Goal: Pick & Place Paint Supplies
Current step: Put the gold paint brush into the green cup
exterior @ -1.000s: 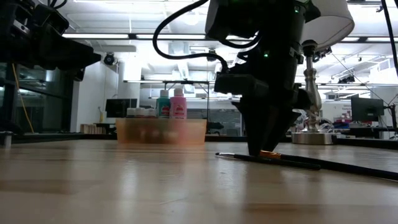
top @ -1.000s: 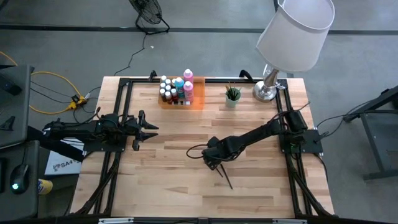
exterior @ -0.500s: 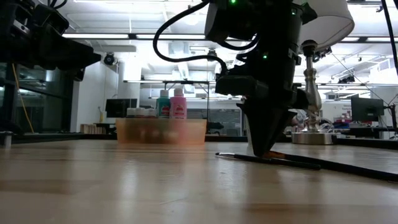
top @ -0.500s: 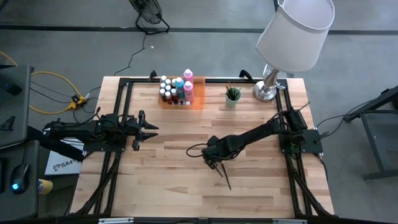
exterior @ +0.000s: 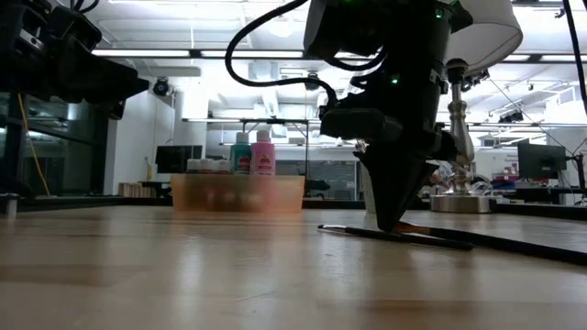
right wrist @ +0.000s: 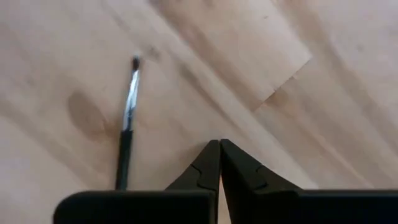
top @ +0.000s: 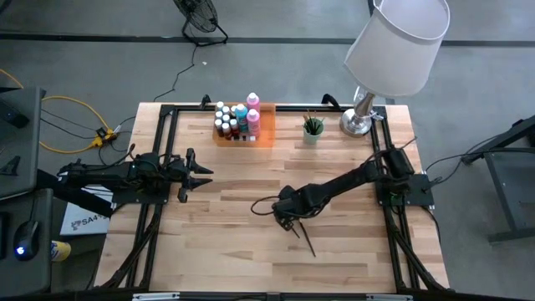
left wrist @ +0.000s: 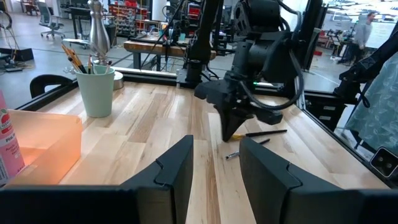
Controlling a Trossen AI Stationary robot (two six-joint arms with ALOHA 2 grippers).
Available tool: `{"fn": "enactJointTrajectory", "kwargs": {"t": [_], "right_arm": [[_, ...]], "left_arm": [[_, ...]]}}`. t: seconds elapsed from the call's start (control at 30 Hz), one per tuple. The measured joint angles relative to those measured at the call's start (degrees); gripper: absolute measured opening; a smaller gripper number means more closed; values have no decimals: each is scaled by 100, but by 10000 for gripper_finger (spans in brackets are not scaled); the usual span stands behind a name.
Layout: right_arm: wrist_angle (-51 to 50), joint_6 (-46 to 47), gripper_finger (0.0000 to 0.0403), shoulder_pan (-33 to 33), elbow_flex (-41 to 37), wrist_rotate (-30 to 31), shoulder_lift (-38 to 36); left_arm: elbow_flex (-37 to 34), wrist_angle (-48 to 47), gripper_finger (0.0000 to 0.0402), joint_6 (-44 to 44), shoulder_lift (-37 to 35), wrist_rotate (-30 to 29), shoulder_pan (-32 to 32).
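Right gripper [top: 291,222] is down at mid-bench, jaws together on a thin paintbrush; in the wrist view another lies just beside them. Its handle end is cut off there. Two brushes [exterior: 396,236] show on the bench [top: 217,251] in the low view. Bottles [top: 236,119] in the orange tray [top: 266,134] overlap, count unclear. Left gripper [top: 201,174] hovers at the left edge, jaws apart, empty. Front bench open.
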Motion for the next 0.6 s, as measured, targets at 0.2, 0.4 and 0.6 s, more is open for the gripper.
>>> {"fn": "enactJointTrajectory", "kwargs": {"t": [0.2,0.4,0.6], "right_arm": [[-255,-7,3,166,-7,293,-357],[-514,-242,3,128,-5,872,-1051],[-631,-867,3,-98,-1,1653,-2139]], "left_arm": [[0,0,126,-2,0,0,2],[0,-2,126,-1,0,0,1],[0,-1,126,-1,1,1,1]]}}
